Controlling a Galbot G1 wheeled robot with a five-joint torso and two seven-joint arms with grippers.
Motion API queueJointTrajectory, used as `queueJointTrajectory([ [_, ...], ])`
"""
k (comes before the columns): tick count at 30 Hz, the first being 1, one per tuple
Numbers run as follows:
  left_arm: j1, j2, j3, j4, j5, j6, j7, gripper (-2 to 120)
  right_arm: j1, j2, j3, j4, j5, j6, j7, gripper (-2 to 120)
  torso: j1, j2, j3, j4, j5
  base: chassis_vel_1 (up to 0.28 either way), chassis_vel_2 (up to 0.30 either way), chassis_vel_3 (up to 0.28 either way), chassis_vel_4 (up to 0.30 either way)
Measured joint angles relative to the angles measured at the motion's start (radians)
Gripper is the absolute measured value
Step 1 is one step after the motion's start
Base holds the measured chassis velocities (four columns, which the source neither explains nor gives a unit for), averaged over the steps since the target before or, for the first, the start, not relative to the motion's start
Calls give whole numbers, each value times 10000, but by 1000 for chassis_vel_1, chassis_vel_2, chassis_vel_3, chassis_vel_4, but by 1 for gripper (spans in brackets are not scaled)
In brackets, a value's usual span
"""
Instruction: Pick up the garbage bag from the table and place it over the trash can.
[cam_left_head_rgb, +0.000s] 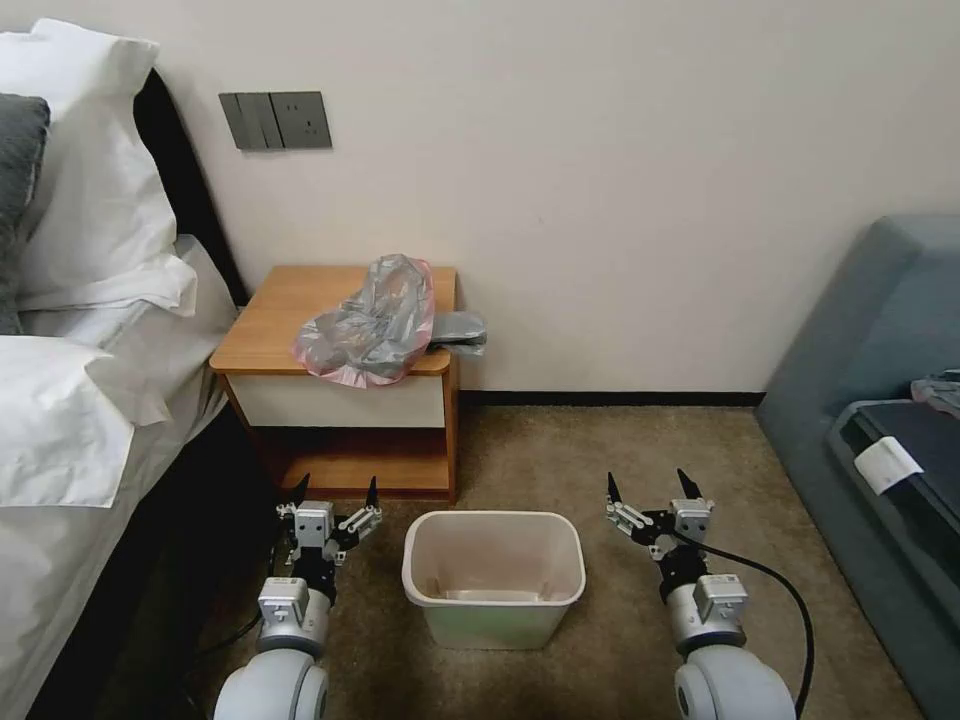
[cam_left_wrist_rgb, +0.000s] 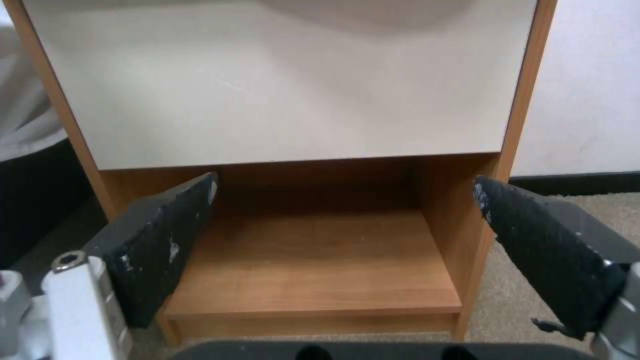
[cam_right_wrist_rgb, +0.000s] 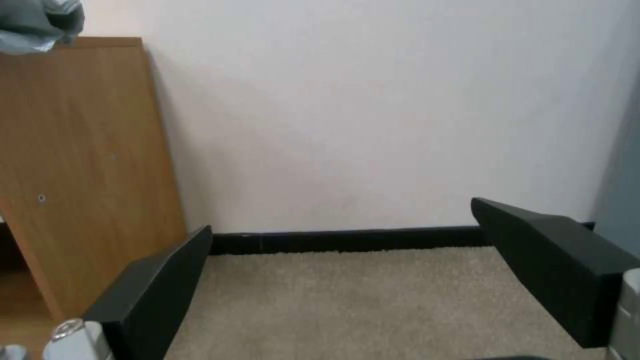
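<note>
The bag (cam_left_head_rgb: 375, 322) lies crumpled on the table (cam_left_head_rgb: 270, 325), toward the table's right front corner, with its pink edge drooping over the front lip and a grey fold hanging off the table's right side, next to the wall. The table stands against the wall with the bed (cam_left_head_rgb: 80, 420) touching its left side; its white front panel and lower shelf face the robot. The bin (cam_left_head_rgb: 493, 575) sits upright on the carpet in front of the table, just off the table's right front leg, mouth up, with no bag over its rim. The left gripper (cam_left_head_rgb: 335, 492) hangs low in front of the table's lower shelf, to the left of the bin, fingers spread wide and holding nothing; in the left wrist view its two black fingers (cam_left_wrist_rgb: 157, 245) frame the shelf opening. The right gripper (cam_left_head_rgb: 650, 487) hangs at about the same height on the bin's other side, well right of the table, also spread wide and holding nothing; the right wrist view looks between its fingers (cam_right_wrist_rgb: 160, 290) at the wall and carpet, with the table's side panel and a scrap of the bag beside them.
</note>
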Motion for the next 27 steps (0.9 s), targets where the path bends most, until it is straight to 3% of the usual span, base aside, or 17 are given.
queueJointTrajectory([
  [27, 0, 0, 0, 0, 0, 0, 0, 100, 0, 0, 0, 0, 0, 0, 0, 100, 0, 0, 0, 0, 0, 0, 0, 0, 0],
])
